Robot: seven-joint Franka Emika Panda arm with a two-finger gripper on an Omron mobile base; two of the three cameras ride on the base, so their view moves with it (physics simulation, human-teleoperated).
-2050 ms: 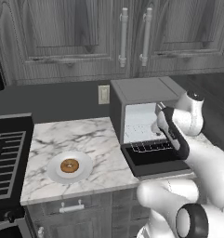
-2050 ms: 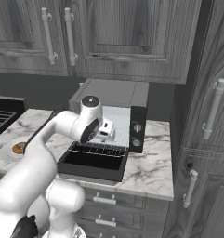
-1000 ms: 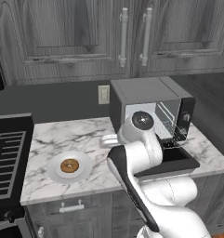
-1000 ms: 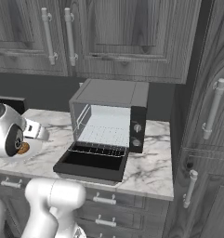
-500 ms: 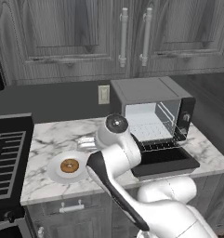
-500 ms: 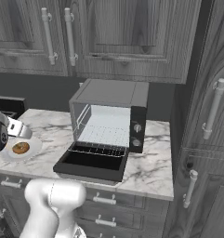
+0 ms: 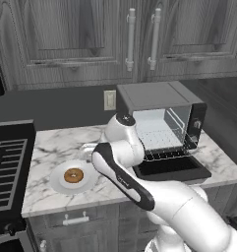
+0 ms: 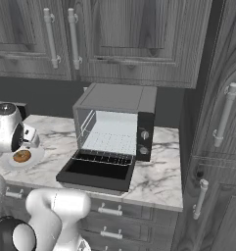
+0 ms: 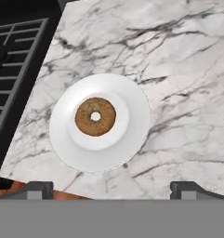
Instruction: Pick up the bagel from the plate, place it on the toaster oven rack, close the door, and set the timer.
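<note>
1. Below the gripper [image 9: 111,188], well clear of its tips, the bagel [image 9: 95,116] lies flat in the middle of the plate [image 9: 136,100] on the marble counter [image 9: 187,69].
2. The fingers [image 9: 36,188] stand spread wide with nothing between them; only their tips show, at the hand view's bottom edge.
3. To one side of the gripper, the black stove grates [image 9: 13,60] are cut off by the frame.
4. In the left base view the arm hides part of the counter beside the plate.
5. Off to the gripper's other side, the door [image 8: 97,171] lies dropped open, with the toaster oven rack [image 8: 112,138] bare inside.
</note>
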